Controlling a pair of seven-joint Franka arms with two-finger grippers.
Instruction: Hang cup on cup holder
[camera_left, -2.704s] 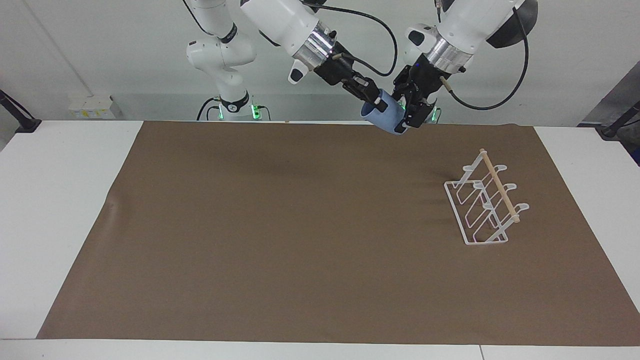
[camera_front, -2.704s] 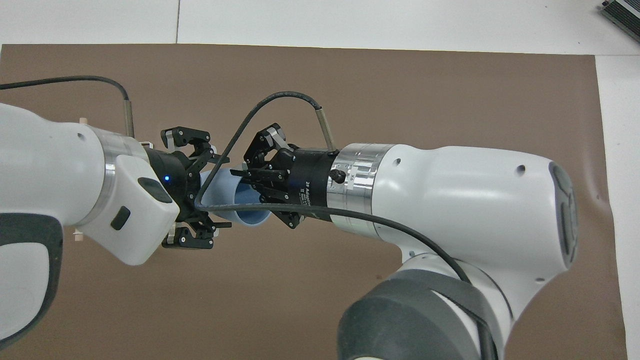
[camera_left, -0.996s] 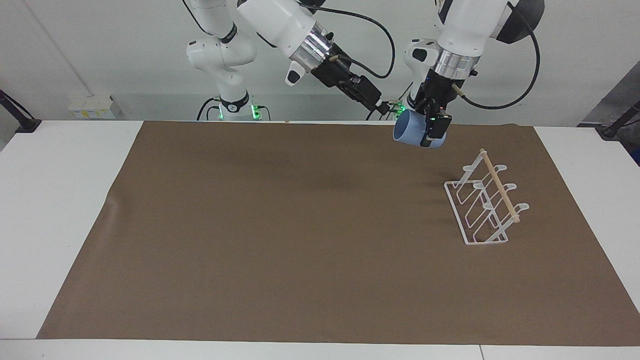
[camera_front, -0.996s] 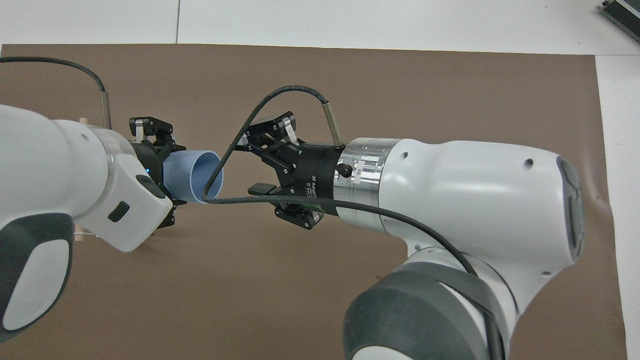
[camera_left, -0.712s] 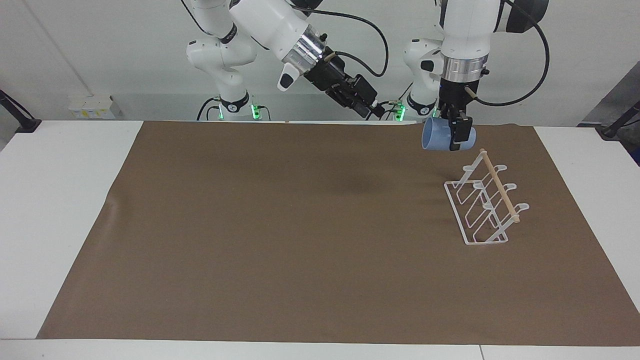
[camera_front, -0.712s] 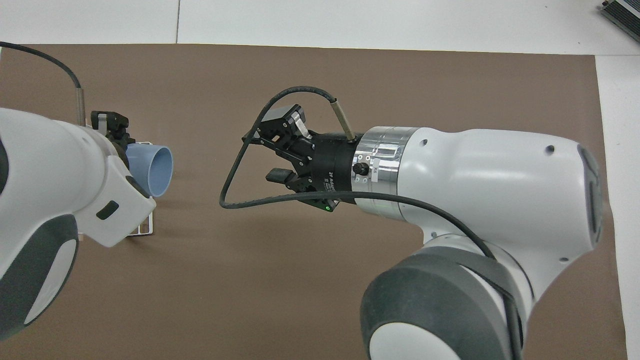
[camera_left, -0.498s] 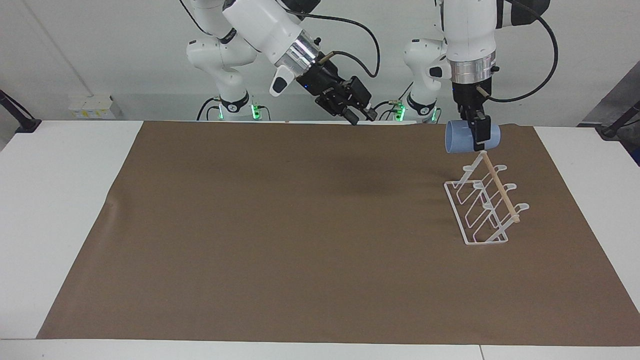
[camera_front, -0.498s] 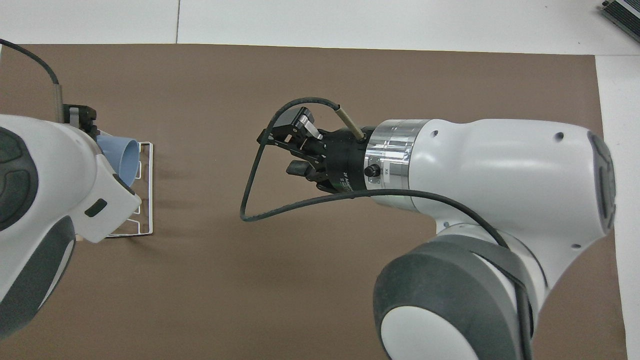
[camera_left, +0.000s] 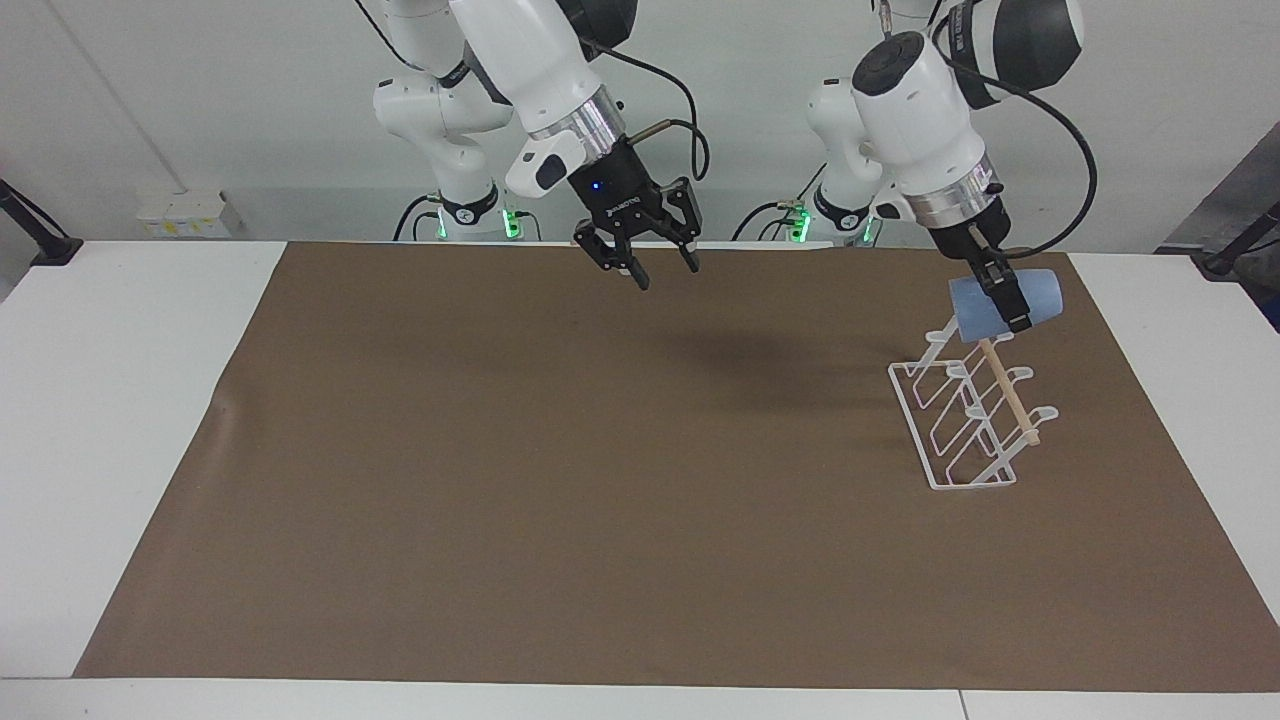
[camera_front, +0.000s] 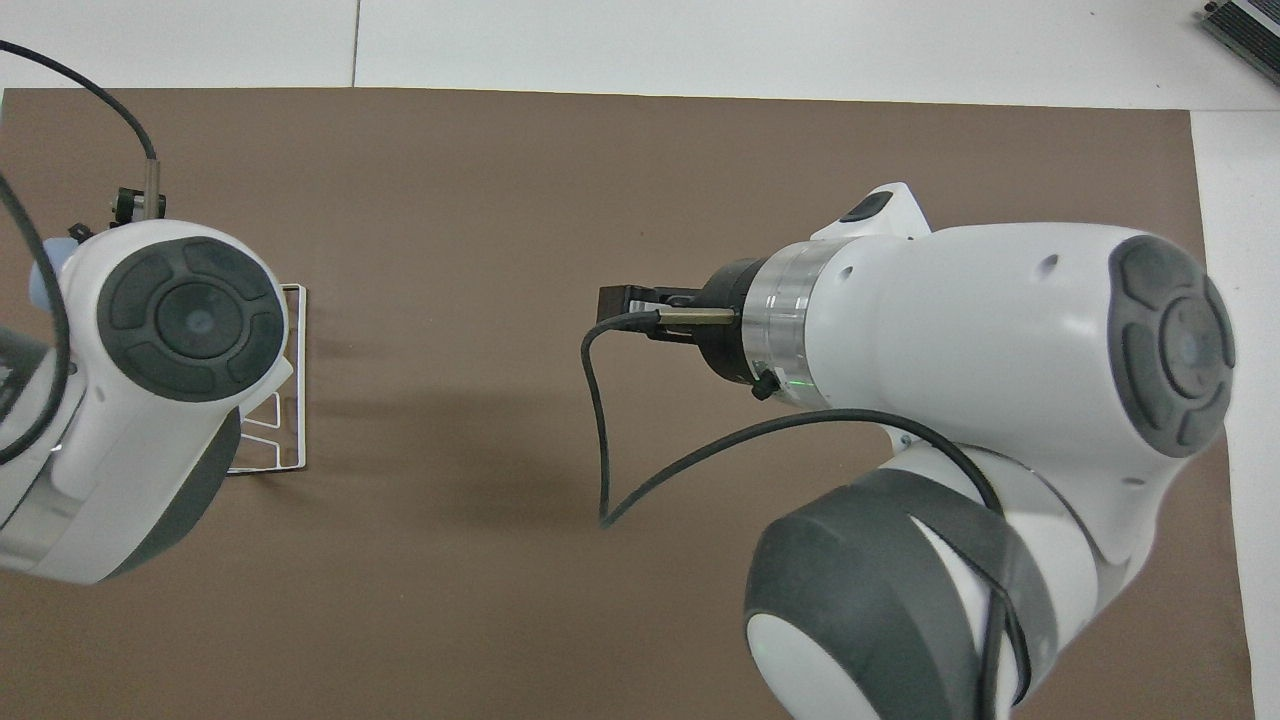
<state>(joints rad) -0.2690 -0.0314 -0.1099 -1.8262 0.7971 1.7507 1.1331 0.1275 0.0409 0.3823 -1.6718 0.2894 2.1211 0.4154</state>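
Note:
The light-blue cup (camera_left: 975, 310) lies on its side in my left gripper (camera_left: 1012, 308), which is shut on it. The cup hangs near the end of the white wire cup holder (camera_left: 1009, 390) farthest from the robots; I cannot tell whether they touch. In the overhead view only a sliver of the cup (camera_front: 44, 282) shows past the left arm, which covers part of the holder (camera_front: 299, 380). My right gripper (camera_left: 665, 268) is open and empty, pointing down high over the middle of the mat.
A brown mat (camera_left: 560, 480) covers most of the white table (camera_left: 120, 420). The cup holder stands toward the left arm's end of the mat. The right arm's cable (camera_front: 600, 440) hangs in a loop below its wrist.
The right gripper let go of the cup and drew back toward its own end, turning to point down. The left gripper carried the cup over toward the cup holder's end farthest from the robots.

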